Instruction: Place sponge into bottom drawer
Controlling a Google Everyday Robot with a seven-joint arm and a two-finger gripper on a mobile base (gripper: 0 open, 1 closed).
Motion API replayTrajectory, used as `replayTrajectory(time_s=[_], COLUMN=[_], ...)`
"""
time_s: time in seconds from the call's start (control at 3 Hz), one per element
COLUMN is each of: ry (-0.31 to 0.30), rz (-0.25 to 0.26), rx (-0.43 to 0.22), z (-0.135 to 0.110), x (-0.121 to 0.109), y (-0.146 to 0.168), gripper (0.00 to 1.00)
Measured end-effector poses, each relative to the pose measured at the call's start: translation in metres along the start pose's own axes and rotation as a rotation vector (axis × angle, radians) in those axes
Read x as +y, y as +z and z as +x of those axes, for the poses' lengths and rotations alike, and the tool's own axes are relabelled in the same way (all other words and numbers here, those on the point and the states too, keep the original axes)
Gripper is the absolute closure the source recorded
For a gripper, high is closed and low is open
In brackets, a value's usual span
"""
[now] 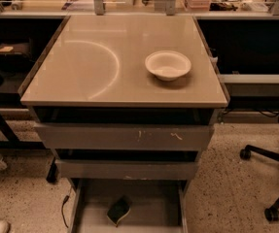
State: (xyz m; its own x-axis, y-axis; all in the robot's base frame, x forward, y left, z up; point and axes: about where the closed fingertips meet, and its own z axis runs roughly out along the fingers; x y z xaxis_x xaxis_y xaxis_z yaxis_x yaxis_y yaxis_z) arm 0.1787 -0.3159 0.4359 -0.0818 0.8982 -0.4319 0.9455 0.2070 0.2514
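The sponge point(119, 210), a small block with a dark green top over a yellow base, lies on the flat grey floor of the bottom drawer point(153, 203). That drawer is pulled out below the cabinet, with thin side rails at left and right. The sponge sits left of the drawer's middle, turned at an angle. The gripper is not in view and nothing touches the sponge.
A white bowl point(168, 65) stands on the cabinet's beige top point(90, 67), toward the right. Two upper grey drawers point(124, 137) are pulled out slightly. An office chair base point(275, 178) stands on the floor at the right. Dark shelving point(3, 57) is at the left.
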Motion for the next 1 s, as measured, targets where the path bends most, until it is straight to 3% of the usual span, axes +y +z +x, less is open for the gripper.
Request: replayTrajectory(time_s=[0.33, 0.67, 1.0], ry=[-0.026, -0.047, -0.034], rz=[0.068, 0.099, 0.159], rx=[-0.046, -0.068, -0.094], z=[-0.052, -0.093, -0.113], x=[-0.037, -0.056, -0.088], y=[-0.002, -0.004, -0.005], gripper=[0.0, 0.0, 0.0])
